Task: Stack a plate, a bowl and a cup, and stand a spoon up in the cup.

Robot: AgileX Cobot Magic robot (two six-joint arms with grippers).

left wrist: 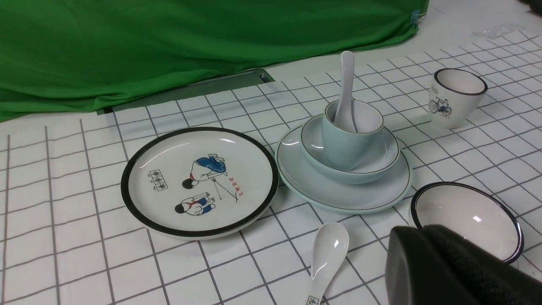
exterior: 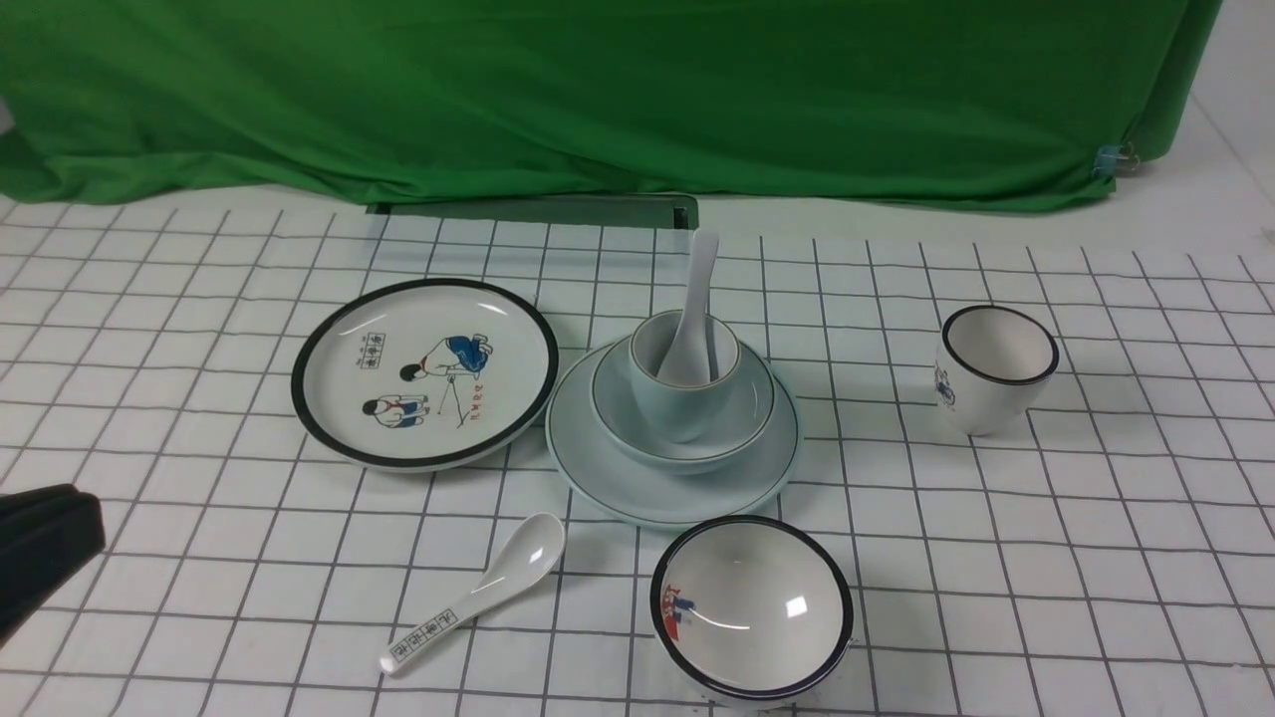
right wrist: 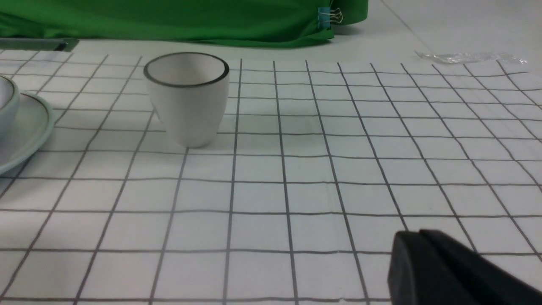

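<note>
Stack sits mid-table: plate (exterior: 637,488) at the bottom, bowl (exterior: 623,423) in it, cup (exterior: 677,403) in the bowl, spoon (exterior: 694,309) standing in the cup, handle leaning toward the far edge. Task looks done. All glazed ceramic: stiff, slick, chips easily, spoon light and tippy, so grip by rims or mid-handle if needed. Left gripper (exterior: 45,548) closed, empty, near the left edge. Right gripper (right wrist: 427,262) closed too, holding nothing.
</note>
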